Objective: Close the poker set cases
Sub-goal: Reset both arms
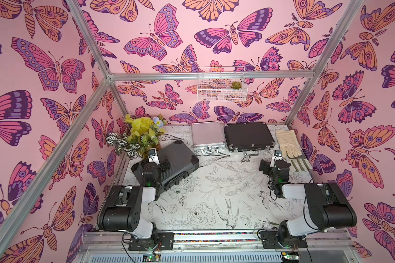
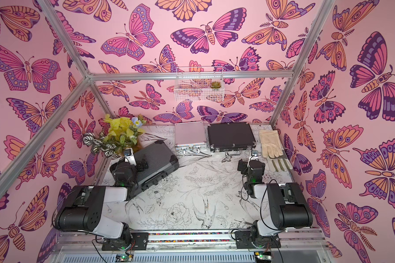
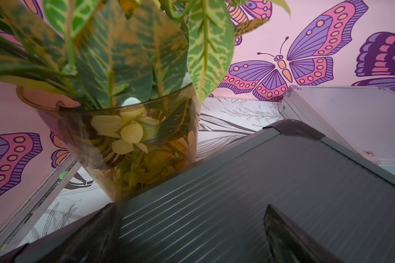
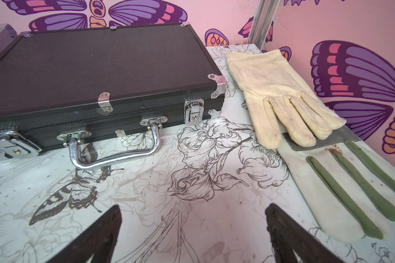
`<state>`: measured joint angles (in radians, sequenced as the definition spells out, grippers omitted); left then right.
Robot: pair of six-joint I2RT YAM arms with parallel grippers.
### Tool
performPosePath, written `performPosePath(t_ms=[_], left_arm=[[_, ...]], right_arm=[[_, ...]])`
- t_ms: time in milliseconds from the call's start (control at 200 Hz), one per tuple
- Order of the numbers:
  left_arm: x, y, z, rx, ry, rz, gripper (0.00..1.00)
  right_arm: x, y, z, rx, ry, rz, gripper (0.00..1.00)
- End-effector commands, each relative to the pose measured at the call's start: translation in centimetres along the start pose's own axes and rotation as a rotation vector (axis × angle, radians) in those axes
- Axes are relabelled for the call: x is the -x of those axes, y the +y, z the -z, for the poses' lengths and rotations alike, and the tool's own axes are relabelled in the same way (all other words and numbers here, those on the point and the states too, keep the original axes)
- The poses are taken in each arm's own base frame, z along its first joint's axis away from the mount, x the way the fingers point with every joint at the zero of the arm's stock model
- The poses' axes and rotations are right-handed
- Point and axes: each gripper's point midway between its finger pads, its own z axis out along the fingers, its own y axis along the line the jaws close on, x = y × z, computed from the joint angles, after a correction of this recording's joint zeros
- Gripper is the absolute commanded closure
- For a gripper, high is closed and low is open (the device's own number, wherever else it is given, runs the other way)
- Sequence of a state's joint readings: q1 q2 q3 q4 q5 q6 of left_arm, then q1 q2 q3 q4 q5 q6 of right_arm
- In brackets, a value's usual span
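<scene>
Left wrist view: my left gripper (image 3: 192, 230) hangs spread wide and empty just above the ribbed lid of the large black case (image 3: 260, 182), which lies shut. The vase (image 3: 128, 141) stands against the case's edge, and the silver case (image 3: 351, 113) lies just past its corner.

Right wrist view: my right gripper (image 4: 192, 232) is also spread wide, holding nothing, over the bare table (image 4: 146, 193). The medium black case (image 4: 100, 68) is near, lid down, with the cream glove (image 4: 271, 91) just beside it.

In both top views the silver and medium cases lie side by side along the back wall. The large case sits angled at the left by the plant.
</scene>
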<state>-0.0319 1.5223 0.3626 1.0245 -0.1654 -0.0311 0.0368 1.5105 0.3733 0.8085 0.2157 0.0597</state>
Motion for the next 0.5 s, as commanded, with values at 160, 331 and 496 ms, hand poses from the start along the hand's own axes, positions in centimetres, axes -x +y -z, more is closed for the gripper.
performPosePath(t_ms=[160, 331, 496], left_arm=[[-3.31, 0.84, 0.07, 0.036, 0.119, -0.046, 0.0], [-3.32, 0.85, 0.06, 0.036, 0.119, -0.046, 0.0], [-3.31, 0.82, 0.06, 0.036, 0.118, -0.046, 0.0]], right_arm=[[1.51, 0.14, -0.13, 0.01, -0.04, -0.024, 0.01], [1.5, 0.17, -0.17, 0.012, -0.037, -0.021, 0.01], [1.59, 0.21, -0.15, 0.013, -0.039, -0.021, 0.01]])
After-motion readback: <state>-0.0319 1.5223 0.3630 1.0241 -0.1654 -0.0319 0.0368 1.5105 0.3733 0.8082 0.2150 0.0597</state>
